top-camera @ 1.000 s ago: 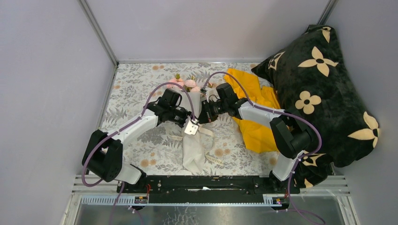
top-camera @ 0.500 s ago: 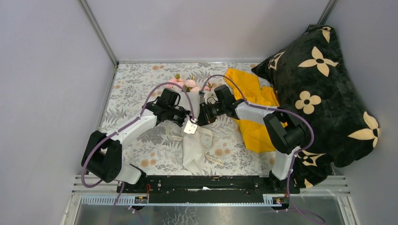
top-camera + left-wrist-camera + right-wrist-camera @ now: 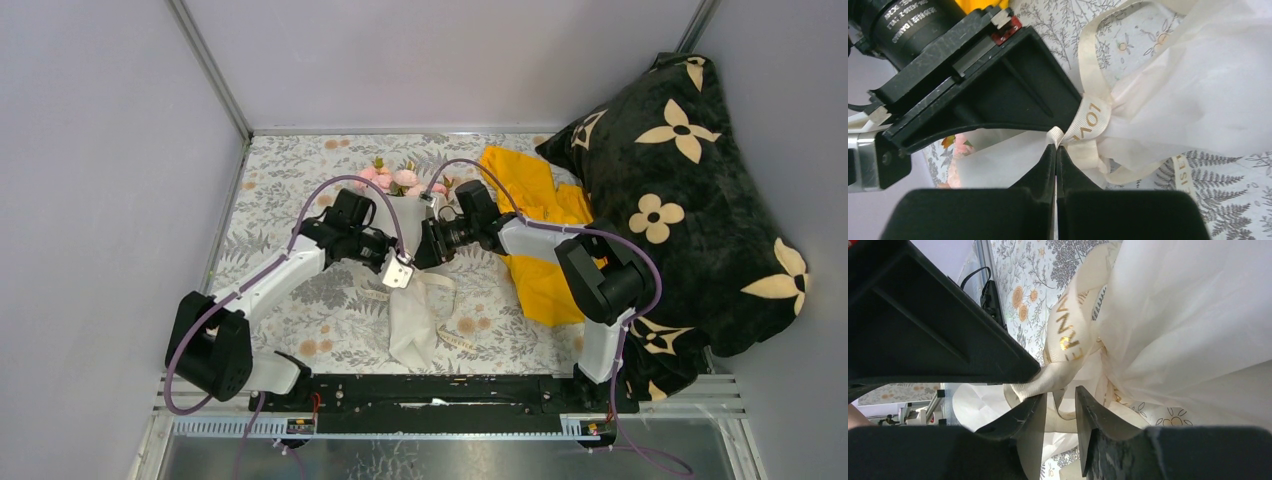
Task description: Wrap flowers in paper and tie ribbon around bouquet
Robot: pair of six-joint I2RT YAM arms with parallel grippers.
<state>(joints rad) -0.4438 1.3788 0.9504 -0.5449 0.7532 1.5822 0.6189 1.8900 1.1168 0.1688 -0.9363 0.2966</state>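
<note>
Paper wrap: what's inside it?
Pink flowers poke out of the paper at its far end in the top view. Their stems are covered by the paper and the arms, so they cannot be seen.

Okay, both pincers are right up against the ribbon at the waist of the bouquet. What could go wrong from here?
1. The left pincer is shut on only a small bit of the ribbon, right at its tips. A pull could slip it free.
2. The right pincer stands open with ribbon in the gap. With nothing clamped there, the ribbon may slacken.
3. Both pincers crowd the thin paper. A tug could crumple or tear it.
</note>
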